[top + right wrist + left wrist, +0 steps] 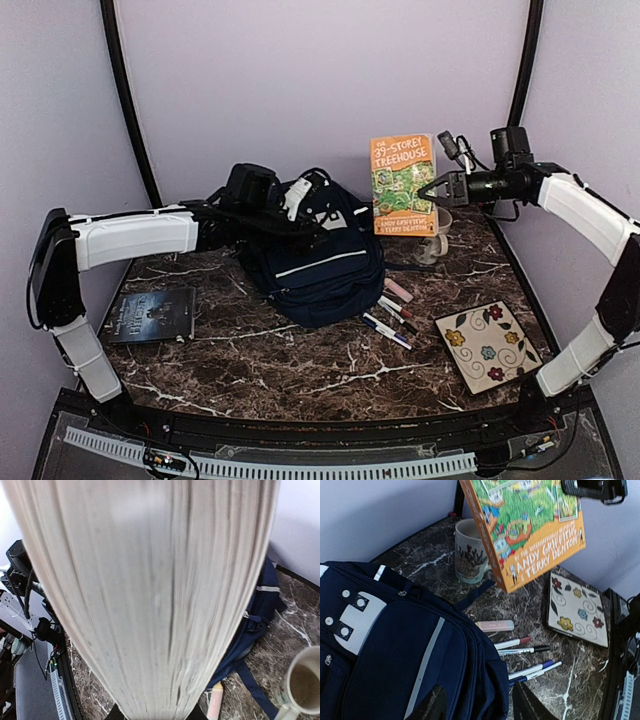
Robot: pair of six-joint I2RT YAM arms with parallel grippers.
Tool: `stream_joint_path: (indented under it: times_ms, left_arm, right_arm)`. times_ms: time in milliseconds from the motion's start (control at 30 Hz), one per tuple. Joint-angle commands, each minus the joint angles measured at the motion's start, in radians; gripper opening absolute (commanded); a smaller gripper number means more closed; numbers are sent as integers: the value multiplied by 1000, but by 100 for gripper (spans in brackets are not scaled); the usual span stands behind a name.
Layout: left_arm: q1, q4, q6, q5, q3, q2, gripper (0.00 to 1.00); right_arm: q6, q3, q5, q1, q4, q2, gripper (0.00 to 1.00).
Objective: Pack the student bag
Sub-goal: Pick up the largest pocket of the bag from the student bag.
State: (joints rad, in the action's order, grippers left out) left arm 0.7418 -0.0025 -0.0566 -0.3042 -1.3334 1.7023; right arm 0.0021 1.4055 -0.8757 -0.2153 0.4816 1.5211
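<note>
Student bag (395, 655) lies below the spread left fingers (432, 705), seemingly untouched.

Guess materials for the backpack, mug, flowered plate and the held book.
The backpack: woven fabric, matte navy, soft folds and stitched seams. The mug: likely glazed ceramic, glossy printed wall. The plate: probably ceramic, smooth cream face with painted flowers. The book in the right end effector: glossy card cover, paper page edges.
</note>
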Motion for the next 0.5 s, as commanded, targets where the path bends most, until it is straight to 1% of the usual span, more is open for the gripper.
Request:
stream_joint_path:
  times_ms: [0,100,200,267,367,467]
  left_arm:
    - [49,-154,166,-2,-110,107,47]
    - [82,-205,191,10,-184,200,48]
    - [103,-225,203,64,-228,263,53]
    - [105,-274,207,81,-274,309,54]
    - [105,-366,221,106,-358,387,51]
    - [105,-376,219,96,-378,419,47]
  right_arm:
    - [-80,-74,25,81,32,-88,0]
    - [-82,-117,33,118,27,-144,0]
    - [-84,-146,39,136,17,-179,0]
    - [-80,-157,27,139,16,-186,0]
    - [-77,-166,10,140,14,-187,0]
    - [-77,-169,9,140,12,-191,0]
